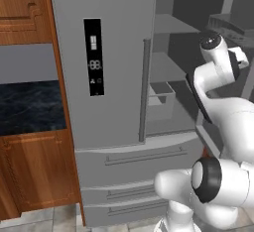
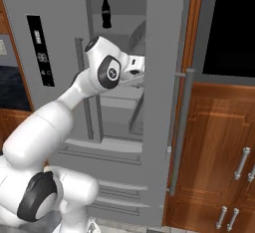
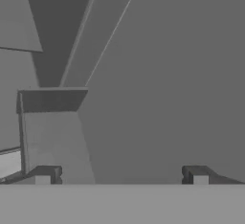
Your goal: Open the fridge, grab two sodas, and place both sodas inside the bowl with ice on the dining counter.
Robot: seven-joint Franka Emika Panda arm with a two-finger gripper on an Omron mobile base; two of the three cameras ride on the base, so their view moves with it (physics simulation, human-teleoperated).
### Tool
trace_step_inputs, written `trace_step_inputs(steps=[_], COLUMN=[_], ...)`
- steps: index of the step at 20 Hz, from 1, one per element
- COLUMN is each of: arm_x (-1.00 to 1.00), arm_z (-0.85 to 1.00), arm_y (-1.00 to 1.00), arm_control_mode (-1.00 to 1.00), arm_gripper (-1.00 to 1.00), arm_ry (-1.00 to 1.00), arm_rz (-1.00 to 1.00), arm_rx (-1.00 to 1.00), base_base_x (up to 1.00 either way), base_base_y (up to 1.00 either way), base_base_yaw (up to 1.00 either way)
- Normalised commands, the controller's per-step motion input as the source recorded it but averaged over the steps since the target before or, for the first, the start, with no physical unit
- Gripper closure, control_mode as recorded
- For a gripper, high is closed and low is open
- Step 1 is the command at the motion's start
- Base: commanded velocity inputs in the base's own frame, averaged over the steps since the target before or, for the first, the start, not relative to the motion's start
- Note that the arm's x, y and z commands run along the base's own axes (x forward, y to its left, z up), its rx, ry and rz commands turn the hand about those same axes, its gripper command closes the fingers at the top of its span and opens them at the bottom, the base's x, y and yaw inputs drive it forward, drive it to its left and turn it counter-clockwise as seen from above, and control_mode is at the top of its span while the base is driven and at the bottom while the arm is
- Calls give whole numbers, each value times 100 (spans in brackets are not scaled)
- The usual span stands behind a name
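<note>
The grey steel fridge has its left door shut and its right door swung open. A slim black cola bottle, one of the sodas, stands upright on a high shelf inside. My arm reaches into the open side, with the hand well below the bottle and partly behind the door's edge. In the hand view my gripper is open with nothing between its fingertips, facing bare grey inner walls. The bowl and the dining counter are out of view.
A grey bin sits inside the fridge at mid height, with drawer fronts below. Wood cabinets and a black stone wall counter flank the left. A black wall oven over wood cabinets stands on the right.
</note>
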Motion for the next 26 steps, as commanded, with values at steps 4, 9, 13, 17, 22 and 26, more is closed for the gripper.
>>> trace_step_inputs(steps=[4,9,13,17,22,26], arm_x=[0,-12,-36,-12,-2,0], arm_z=[-12,-3,-14,-30,-9,0], arm_y=[-51,-10,69,91,98,100], arm_control_mode=[-100,-100,-100,-100,-100,-100], arm_gripper=[-100,-100,-100,-100,-100,-100], arm_ry=[0,-4,-8,-4,0,0], arm_rz=[0,0,4,15,24,19], arm_rx=[0,3,6,10,10,10], base_base_x=[0,0,0,0,0,0], base_base_y=[0,0,0,0,0,0], base_base_yaw=[0,0,0,0,0,0])
